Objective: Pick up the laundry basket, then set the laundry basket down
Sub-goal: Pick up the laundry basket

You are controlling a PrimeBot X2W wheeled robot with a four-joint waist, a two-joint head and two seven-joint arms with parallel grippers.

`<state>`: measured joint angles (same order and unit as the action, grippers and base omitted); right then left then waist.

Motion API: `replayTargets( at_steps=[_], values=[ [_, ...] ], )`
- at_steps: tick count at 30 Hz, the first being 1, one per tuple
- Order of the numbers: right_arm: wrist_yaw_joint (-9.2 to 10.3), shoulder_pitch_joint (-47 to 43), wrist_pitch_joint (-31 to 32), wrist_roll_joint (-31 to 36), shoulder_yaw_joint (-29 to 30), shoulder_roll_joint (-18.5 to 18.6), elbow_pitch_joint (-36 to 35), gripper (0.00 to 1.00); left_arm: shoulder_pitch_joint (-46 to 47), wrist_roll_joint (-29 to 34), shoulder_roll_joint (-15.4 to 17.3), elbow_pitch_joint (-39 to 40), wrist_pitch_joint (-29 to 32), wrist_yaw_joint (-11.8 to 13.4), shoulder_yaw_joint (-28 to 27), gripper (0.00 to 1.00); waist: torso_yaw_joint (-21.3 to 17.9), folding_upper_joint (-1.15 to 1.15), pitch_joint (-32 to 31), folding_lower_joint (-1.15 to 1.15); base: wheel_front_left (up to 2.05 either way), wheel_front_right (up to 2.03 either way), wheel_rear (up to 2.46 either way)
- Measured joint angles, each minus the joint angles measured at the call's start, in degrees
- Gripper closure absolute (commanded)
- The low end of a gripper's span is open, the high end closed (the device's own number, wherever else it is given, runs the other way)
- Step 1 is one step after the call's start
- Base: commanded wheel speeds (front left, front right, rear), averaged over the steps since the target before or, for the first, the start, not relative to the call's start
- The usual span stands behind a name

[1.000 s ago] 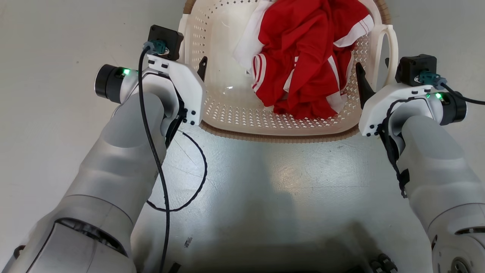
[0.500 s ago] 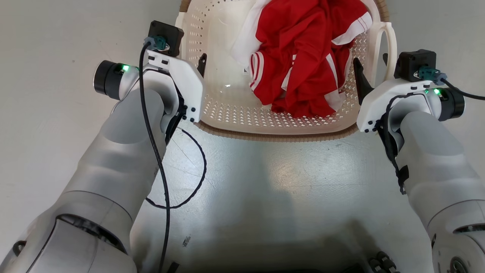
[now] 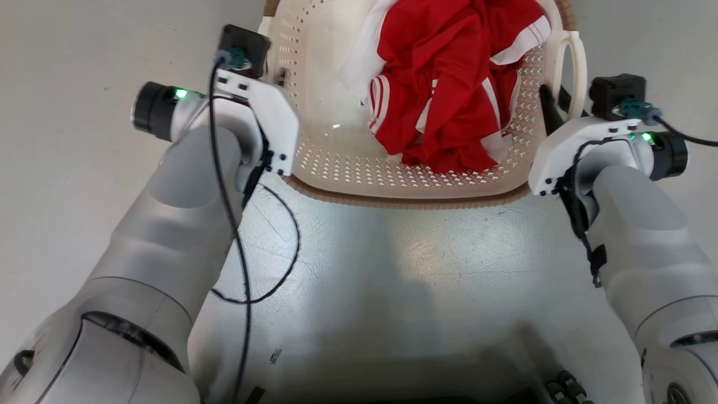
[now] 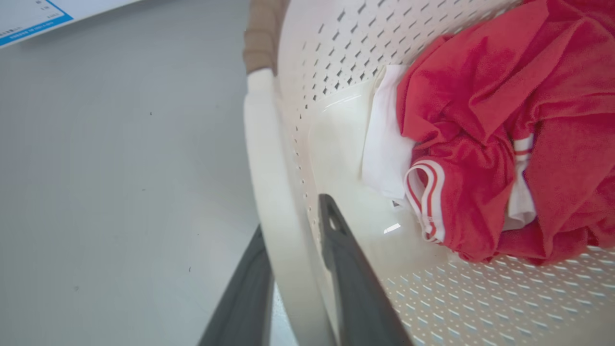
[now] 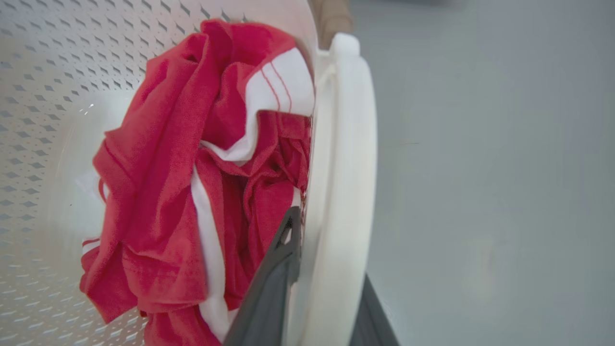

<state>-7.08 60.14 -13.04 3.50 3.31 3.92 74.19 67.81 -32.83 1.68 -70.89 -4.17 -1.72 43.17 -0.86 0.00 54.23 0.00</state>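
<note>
Laundry basket [image 3: 392, 202] sits squarely between both arms, a handle toward each: left end effector [image 4: 292, 216] pinches the left handle [image 4: 269, 168], right end effector [image 5: 327, 242] the right handle [image 5: 346, 144] (so lift level).

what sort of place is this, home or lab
Hard to say for sure; likely a laundry area or a test room. A laundry basket holding red and white clothes sits on a bare, shiny grey floor.

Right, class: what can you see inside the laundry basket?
Inside the laundry basket lies crumpled red and white clothing, toward the robot's right side. The basket's bare smooth bottom shows beside it. Anything beneath the cloth is covered.
</note>
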Motion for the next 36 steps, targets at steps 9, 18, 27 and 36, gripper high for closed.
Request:
replayTargets(
  at_steps=[9, 18, 27, 36],
  values=[
    [-0.13, -0.1, 0.1, -4.8, -3.9, 0.1, 0.1, 1.00, -0.1, -2.1, 0.3, -0.4, -0.5, 1.2, 1.1, 1.00, 0.1, 0.00, -0.5, 0.00, 0.00, 0.00, 0.00],
    [-0.03, -0.7, 1.6, -7.3, -7.5, 0.3, 0.2, 1.00, -2.0, -4.8, 0.6, 0.3, -0.5, 1.9, 2.5, 1.00, 0.5, 0.00, -3.0, 0.00, 0.00, 0.00, 0.00],
    [-0.01, -3.5, 5.1, -8.9, -10.0, 0.4, 0.2, 1.00, -6.9, -8.4, 0.7, 1.4, -0.4, 2.7, 4.8, 1.00, 0.8, 0.00, -7.9, 0.00, 0.00, 0.00, 0.00],
    [0.00, -8.9, 9.9, -14.6, -16.5, 0.4, -0.4, 1.00, -14.3, -13.2, 0.8, 2.1, -0.3, 3.4, 7.0, 1.00, 0.3, 0.00, -15.8, 0.00, 0.00, 0.00, 0.00]
  ],
)
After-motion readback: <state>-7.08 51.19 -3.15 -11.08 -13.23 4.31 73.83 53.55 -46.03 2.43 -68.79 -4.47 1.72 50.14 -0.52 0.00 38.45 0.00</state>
